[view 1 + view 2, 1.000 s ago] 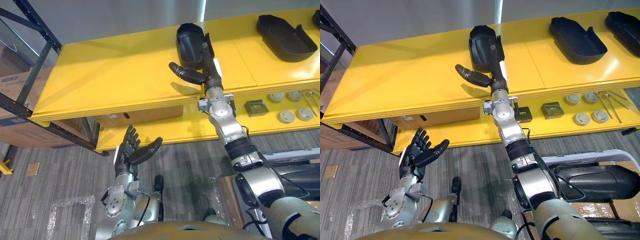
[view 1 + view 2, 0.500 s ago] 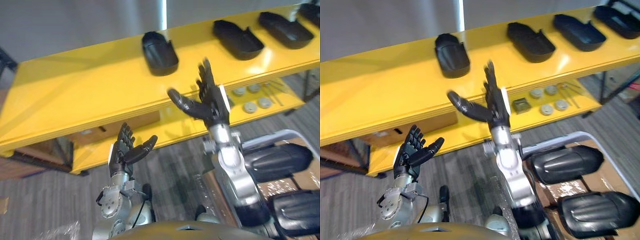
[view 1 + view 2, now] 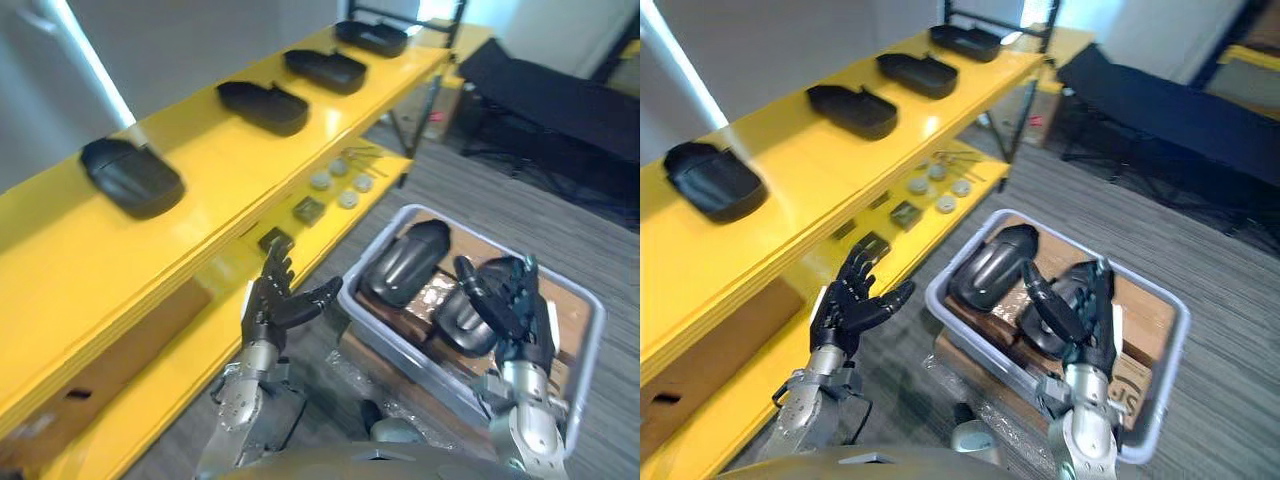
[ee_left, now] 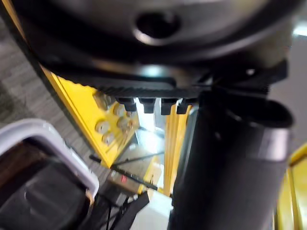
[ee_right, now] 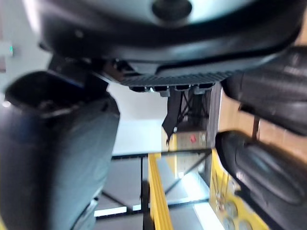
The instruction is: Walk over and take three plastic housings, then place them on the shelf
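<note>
Setting: yellow shelf (image 3: 205, 190) from 9 to 12 o'clock, grey bin (image 3: 590, 298) at 5 o'clock.
Change: view swung from shelf to bin; right hand (image 3: 515, 310) pulled back above the bin.
Hands: both empty with fingers apart; left hand (image 3: 270, 305) at 7 o'clock.
Housings (image 3: 132, 177): four on shelf, two in bin.
Meaning: one placement looks finished; another pick probably follows.

I count four black shelf housings (image 3: 132, 177) spaced along the yellow shelf top (image 3: 60, 270). Bare yellow shows between each pair, and a wide bare stretch lies on the near side of the nearest one. Small parts (image 3: 335, 185) sit farther along the lower shelf (image 3: 180, 375). My left hand (image 3: 272, 305) hangs between that shelf's edge and the grey bin's rim (image 3: 345, 292). The gap looks narrow, though blur leaves me unsure. Bin housings (image 3: 405, 262) lie under my right hand (image 3: 515, 310).
</note>
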Controlling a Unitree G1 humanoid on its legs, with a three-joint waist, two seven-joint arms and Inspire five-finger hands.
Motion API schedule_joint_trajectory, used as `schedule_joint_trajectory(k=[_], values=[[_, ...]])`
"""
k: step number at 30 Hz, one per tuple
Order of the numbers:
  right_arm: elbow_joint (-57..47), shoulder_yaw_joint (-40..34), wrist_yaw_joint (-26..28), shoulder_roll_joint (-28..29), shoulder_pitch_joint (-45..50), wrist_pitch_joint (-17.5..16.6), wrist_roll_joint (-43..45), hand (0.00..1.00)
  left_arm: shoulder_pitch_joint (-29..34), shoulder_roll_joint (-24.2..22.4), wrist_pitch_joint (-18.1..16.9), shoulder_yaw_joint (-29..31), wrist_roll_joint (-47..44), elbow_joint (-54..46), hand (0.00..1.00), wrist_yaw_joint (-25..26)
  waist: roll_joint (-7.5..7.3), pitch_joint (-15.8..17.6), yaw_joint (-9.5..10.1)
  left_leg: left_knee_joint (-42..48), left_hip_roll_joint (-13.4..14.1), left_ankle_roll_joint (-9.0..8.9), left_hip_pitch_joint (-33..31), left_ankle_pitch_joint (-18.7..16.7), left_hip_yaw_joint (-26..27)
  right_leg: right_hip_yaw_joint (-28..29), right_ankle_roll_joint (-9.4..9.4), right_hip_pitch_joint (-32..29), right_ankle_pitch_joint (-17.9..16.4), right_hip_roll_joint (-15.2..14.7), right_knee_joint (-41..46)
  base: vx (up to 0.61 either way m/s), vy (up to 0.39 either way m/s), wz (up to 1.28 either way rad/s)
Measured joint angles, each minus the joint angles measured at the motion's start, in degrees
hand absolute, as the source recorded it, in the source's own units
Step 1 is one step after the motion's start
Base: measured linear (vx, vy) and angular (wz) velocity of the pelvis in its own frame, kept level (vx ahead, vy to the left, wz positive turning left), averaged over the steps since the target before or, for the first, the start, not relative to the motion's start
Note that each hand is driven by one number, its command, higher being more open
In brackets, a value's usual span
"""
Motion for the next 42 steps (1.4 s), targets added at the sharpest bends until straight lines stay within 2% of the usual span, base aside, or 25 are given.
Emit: schedule_joint_trajectory(k=[2, 5, 8, 9, 11, 12, 15, 16, 19, 22, 24, 26, 29, 30, 32, 33, 34, 35, 37, 39, 40, 41, 42], values=[[-0.4, 0.3, 0.8, 1.3, 3.2, -1.6, 3.8, 1.00, -1.3, -0.4, 0.4, -1.5, 0.0, -1.1, 1.00, 1.0, 0.15, -0.9, -0.79, 0.0, 1.0, -0.48, 0.5, -0.4, 1.4, -0.4, 0.22, 0.0, 0.4, 0.3, 0.1, 0.02, -0.047, -0.37], [-1.7, 3.5, 2.6, 2.1, 3.8, -1.7, 5.7, 1.00, -1.4, -1.2, 0.9, -1.5, 0.2, -4.4, 1.00, 1.4, 0.43, -1.2, -1.11, 0.1, 1.9, -0.48, 0.8, -0.2, 2.2, -0.3, -0.21, -0.1, 0.9, 1.1, -0.1, 0.02, -0.049, -0.11], [-1.8, 7.4, 4.3, 1.8, 3.1, -1.7, 5.2, 1.00, -1.5, -1.4, 1.1, -1.5, 0.3, -5.6, 1.00, 1.6, 1.11, -2.2, -0.25, 0.2, 2.4, -0.88, 0.8, -0.2, 2.5, -0.3, -0.23, -0.3, 0.9, 2.2, -0.6, 0.01, -0.028, -0.06], [-1.6, 8.9, 4.8, 1.8, 2.1, -1.6, 5.0, 1.00, -1.7, -1.4, 1.1, -1.4, 0.3, -5.6, 1.00, 1.7, 1.22, -2.4, 0.59, 2.3, 3.1, -1.10, 0.2, -1.4, 1.8, 0.0, -0.27, -0.3, 0.9, 2.4, -0.7, 0.01, -0.028, -0.13], [-0.8, 9.4, 5.5, 1.0, -0.9, -1.7, 5.0, 1.00, -1.9, -1.6, 1.3, -1.0, 0.3, -5.9, 1.00, 2.6, 1.32, -2.5, 2.53, 8.1, 2.6, -1.35, -2.7, -7.3, -6.9, 1.9, -1.00, -1.0, 1.1, 2.9, -0.3, -0.01, 0.003, -0.63], [1.6, 9.7, 5.8, -1.4, -6.0, -1.8, 5.0, 1.00, -0.9, -1.3, 1.3, 0.9, 0.2, -6.8, 1.00, 3.8, 1.58, -2.5, 5.46, 13.5, -1.3, 0.13, -5.8, -14.5, -22.2, 6.3, -1.85, -2.0, 0.9, 3.9, 0.7, 0.00, 0.081, -1.13], [5.4, 9.7, 5.7, -3.5, -11.1, -2.3, 5.1, 1.00, 0.4, -1.1, 1.5, 4.6, 0.2, -7.2, 1.00, 4.2, 2.23, -2.8, 6.84, 18.4, -4.1, 2.63, -7.6, -18.2, -32.1, 9.8, -2.75, -3.0, 1.7, 5.2, 1.3, 0.04, 0.112, -0.90], [7.6, 9.7, 5.6, -4.2, -14.0, -2.3, 5.2, 1.00, 2.0, -1.2, 1.5, 7.0, 0.1, -8.8, 1.00, 4.1, 2.74, -2.9, 7.07, 20.2, -4.0, 2.83, -8.5, -19.6, -33.8, 11.6, -2.61, -4.1, 2.3, 5.9, 1.3, 0.05, 0.107, -0.74], [8.8, 9.9, 5.4, -3.1, -13.4, -2.3, 5.7, 1.00, 2.0, -1.5, 1.4, 8.9, 0.2, -9.0, 1.00, 3.8, 2.37, -2.4, 8.25, 20.7, -4.2, 3.15, -8.7, -20.4, -32.5, 12.5, -2.21, -4.5, 2.8, 5.6, 1.1, 0.03, 0.086, -0.32], [8.9, 12.5, 5.5, -1.2, -11.6, -2.3, 8.4, 1.00, 2.0, -2.2, 1.3, 8.8, 0.3, -9.1, 1.00, 3.8, 1.81, -2.0, 8.44, 21.0, -4.4, 3.76, -8.6, -20.8, -32.5, 12.1, -2.21, -4.2, 2.8, 5.2, 1.1, -0.01, 0.065, 0.00], [8.9, 14.8, 5.5, -0.1, -9.9, -2.2, 8.5, 1.00, 2.0, -2.5, 1.2, 8.4, 0.2, -9.1, 1.00, 3.7, 1.94, -1.5, 8.42, 21.9, -4.6, 4.13, -8.9, -21.1, -33.0, 11.3, -2.31, -3.9, 2.6, 4.8, 1.4, -0.03, 0.079, 0.15], [8.9, 15.7, 5.4, 1.7, -6.4, -2.1, 8.8, 1.00, 1.7, -3.9, 0.2, 7.4, 0.3, -9.1, 1.00, 2.7, 2.68, 0.1, 8.46, 24.5, -4.9, 4.47, -9.5, -22.0, -34.3, 9.4, -2.14, -4.4, 0.8, 4.8, 5.2, -0.05, 0.046, 0.28], [8.9, 15.2, 5.6, 3.3, -2.4, -2.4, 9.8, 1.00, 1.7, -4.5, -1.4, 7.3, 0.1, -9.4, 1.00, 1.2, 2.87, 1.8, 8.40, 27.2, -5.5, 4.78, -9.6, -22.9, -34.5, 8.9, -1.72, -6.4, -1.3, 5.0, 11.3, -0.12, 0.030, -0.04], [8.8, 15.1, 6.8, 3.5, -1.2, -2.8, 10.9, 1.00, 1.8, -4.1, -2.6, 7.7, 0.1, -9.8, 1.00, 1.3, 2.25, 2.6, 8.97, 28.4, -4.7, 5.12, -9.6, -23.4, -32.0, 6.2, -1.62, -7.2, -2.7, 4.2, 10.6, -0.20, 0.012, -0.57], [8.8, 15.3, 8.3, 3.1, -1.3, -2.8, 12.4, 1.00, 1.8, -4.1, -2.7, 7.8, 0.3, -10.3, 1.00, 2.0, 2.44, 3.2, 9.86, 28.5, -3.8, 5.16, -9.2, -23.4, -29.6, -1.4, -1.80, -7.4, -2.9, 1.4, 10.1, -0.24, 0.050, -0.79], [8.9, 15.9, 10.0, 2.1, -2.3, -2.8, 13.8, 1.00, 1.8, -4.2, -2.7, 8.3, 0.3, -11.0, 1.00, 3.1, 2.35, 3.6, 10.46, 28.5, -2.8, 5.11, -9.3, -23.2, -27.3, -7.4, -1.47, -9.4, -2.7, -1.7, 12.2, -0.21, 0.005, -1.01], [9.1, 17.3, 11.0, 1.2, -3.7, -2.8, 14.3, 1.00, 1.4, -4.3, -2.6, 9.0, 0.2, -10.9, 1.00, 4.0, 1.60, 3.5, 11.17, 28.5, -1.5, 4.65, -8.9, -22.9, -25.6, -10.7, -1.65, -10.8, -2.8, -3.9, 15.8, -0.11, -0.079, -0.90], [9.2, 18.1, 11.4, 0.8, -4.5, -2.8, 14.2, 1.00, 1.4, -4.3, -2.5, 9.4, 0.2, -10.9, 1.00, 4.2, 1.53, 3.5, 11.46, 28.5, -0.6, 4.28, -8.6, -22.7, -24.9, -11.7, -1.94, -11.1, -2.9, -4.9, 17.6, -0.07, -0.206, -0.68], [11.2, 21.8, 11.1, 0.0, -9.4, -2.9, 13.9, 1.00, 1.5, -4.2, -2.4, 11.6, 0.2, -10.6, 1.00, 4.7, 1.51, 3.5, 11.97, 28.4, 3.6, 2.40, -7.9, -21.7, -23.9, -13.7, -4.25, -11.7, -4.3, -9.0, 25.9, -0.03, -0.239, -0.51], [16.0, 24.1, 10.4, 0.1, -14.9, -2.9, 13.3, 1.00, 1.5, -4.1, -2.4, 14.6, 0.1, -9.8, 1.00, 4.9, 1.40, 3.4, 13.06, 27.3, 7.5, -0.30, -7.7, -20.5, -23.3, -13.4, -4.95, -12.3, -4.4, -13.8, 31.3, 0.00, -0.410, -0.46], [18.4, 24.2, 9.8, 0.3, -17.0, -2.9, 12.8, 1.00, 2.0, -4.1, -2.4, 16.1, 0.0, -9.6, 1.00, 5.0, 1.05, 3.3, 13.35, 26.3, 9.1, -2.37, -7.8, -19.4, -23.4, -12.5, -5.83, -12.1, -3.6, -15.8, 31.8, 0.01, -0.468, -0.28], [19.3, 24.2, 9.4, 0.4, -17.5, -2.9, 12.6, 1.00, 2.5, -4.0, -2.5, 16.8, -0.4, -9.6, 1.00, 5.1, 0.82, 3.2, 13.47, 26.0, 9.8, -3.51, -7.8, -18.9, -23.5, -12.0, -6.57, -11.8, -1.3, -16.6, 31.3, 0.03, -0.540, -0.24], [20.2, 24.1, 8.8, 0.7, -17.5, -2.9, 11.7, 1.00, 3.3, -3.6, -2.8, 17.6, -1.4, -9.8, 1.00, 5.0, -0.60, 2.8, 13.43, 25.6, 10.3, -5.55, -7.8, -18.1, -23.8, -11.3, -6.43, -10.6, 3.7, -17.1, 29.3, 0.04, -0.594, -0.25]])
